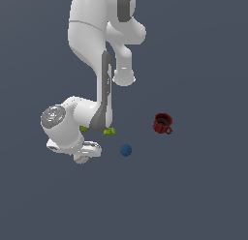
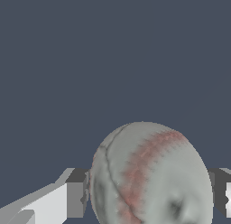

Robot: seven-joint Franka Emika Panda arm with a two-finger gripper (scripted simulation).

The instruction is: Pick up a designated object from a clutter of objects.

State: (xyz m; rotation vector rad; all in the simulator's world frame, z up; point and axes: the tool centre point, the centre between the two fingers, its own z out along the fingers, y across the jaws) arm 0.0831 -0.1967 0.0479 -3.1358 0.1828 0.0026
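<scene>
Gripper (image 2: 149,198) pads sit against both sides of the baseball (image 2: 151,175), clamped on it, low over the bench (image 1: 193,195). Just beside it towards the exterior view's right lies the blue ball (image 1: 126,150), a small green block (image 1: 109,131) behind, the red mug (image 1: 162,123) farther right

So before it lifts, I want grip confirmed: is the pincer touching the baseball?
Touching. In the wrist view the baseball fills the pincer, with a finger pad flush against each side, no gap.
</scene>
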